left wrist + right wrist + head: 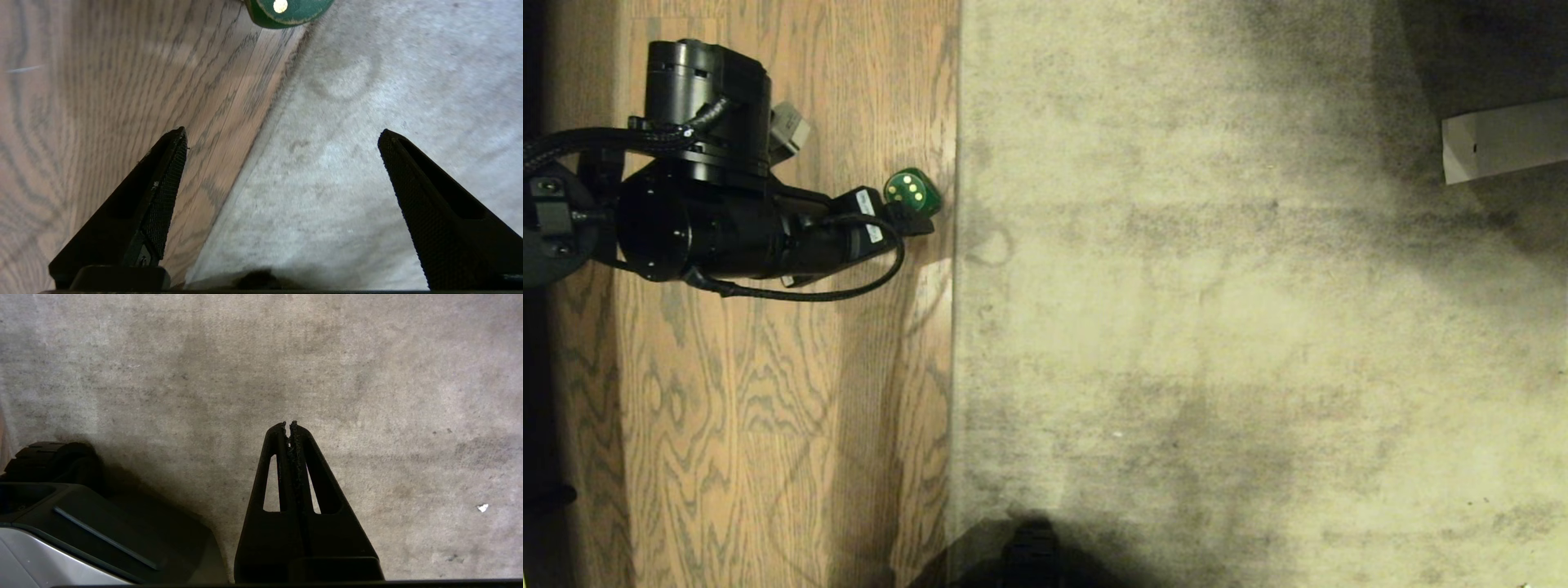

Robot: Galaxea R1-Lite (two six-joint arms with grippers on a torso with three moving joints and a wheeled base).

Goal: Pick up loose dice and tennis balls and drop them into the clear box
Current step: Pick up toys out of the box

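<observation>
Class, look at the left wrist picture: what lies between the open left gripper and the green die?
Nothing but bare floor: between the left gripper and the green die, the left wrist view shows only wood floor meeting carpet.

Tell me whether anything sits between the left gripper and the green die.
Nothing visible does. The left gripper is open, and only bare wood floor and the carpet edge lie between it and the green die.

This looks like a room in a home. Wood-grain plank flooring (768,408) on the left meets a worn, pale carpet (1217,327) on the right.
</observation>
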